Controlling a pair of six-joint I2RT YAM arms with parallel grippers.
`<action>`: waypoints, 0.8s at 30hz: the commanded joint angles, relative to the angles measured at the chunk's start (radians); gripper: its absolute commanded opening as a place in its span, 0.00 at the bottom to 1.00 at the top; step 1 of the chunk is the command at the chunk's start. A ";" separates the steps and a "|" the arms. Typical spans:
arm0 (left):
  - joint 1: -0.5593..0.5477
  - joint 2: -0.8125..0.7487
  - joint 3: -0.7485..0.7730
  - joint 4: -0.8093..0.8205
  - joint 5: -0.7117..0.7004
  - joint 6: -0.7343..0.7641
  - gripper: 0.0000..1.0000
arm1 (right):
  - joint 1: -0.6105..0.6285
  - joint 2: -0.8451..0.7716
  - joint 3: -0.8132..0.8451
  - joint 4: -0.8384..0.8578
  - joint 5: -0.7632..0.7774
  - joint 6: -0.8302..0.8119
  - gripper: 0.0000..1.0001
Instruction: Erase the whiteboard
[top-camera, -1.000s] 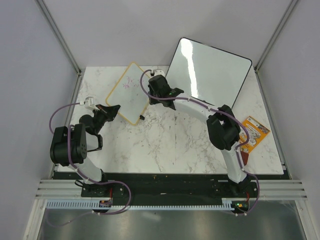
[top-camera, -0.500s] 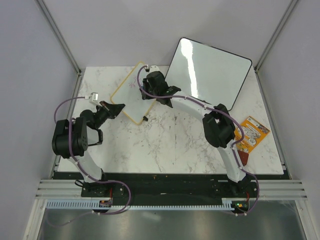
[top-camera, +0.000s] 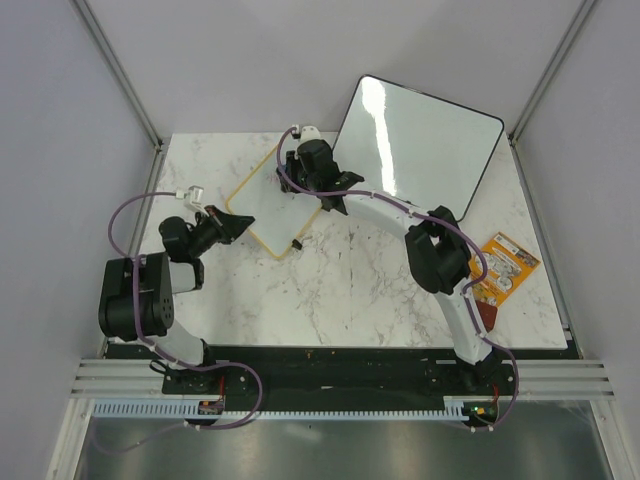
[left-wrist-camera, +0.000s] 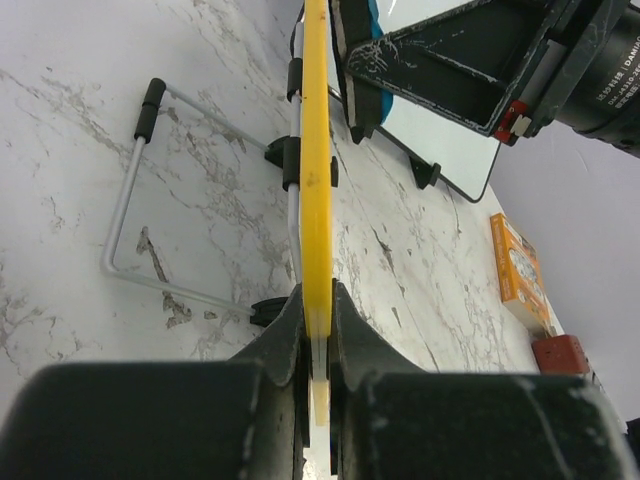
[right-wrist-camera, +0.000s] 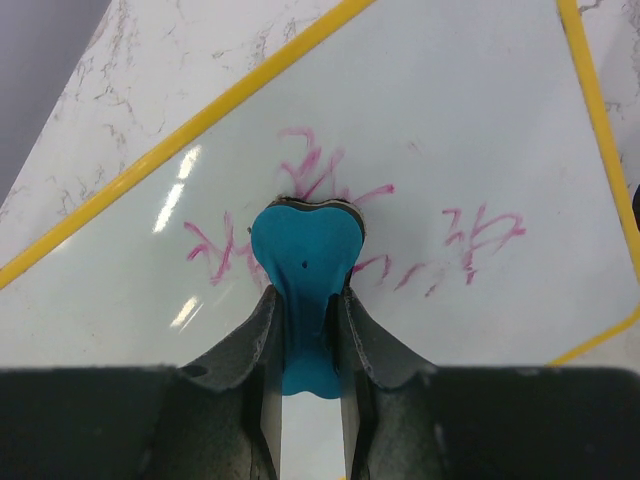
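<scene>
The left end effector (left-wrist-camera: 318, 300) is clamped tight on the yellow edge of the whiteboard (top-camera: 262, 205), which stands near the back of the marble desk (top-camera: 330, 290), just left of centre. The right end effector (right-wrist-camera: 305, 295) grips a blue eraser (right-wrist-camera: 305, 250), its head over the pink writing (right-wrist-camera: 470, 235). Further right lie a black-framed board (top-camera: 420, 150) and an orange packet (top-camera: 505, 265).
</scene>
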 joint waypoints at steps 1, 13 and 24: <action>-0.015 0.041 -0.002 -0.059 0.110 0.045 0.02 | -0.014 0.053 0.030 0.078 0.016 -0.032 0.00; -0.038 0.064 0.028 -0.102 0.117 0.074 0.02 | 0.067 0.065 -0.028 0.171 -0.076 -0.072 0.00; -0.049 0.058 0.034 -0.130 0.101 0.093 0.02 | 0.085 0.130 0.053 0.121 0.083 -0.029 0.00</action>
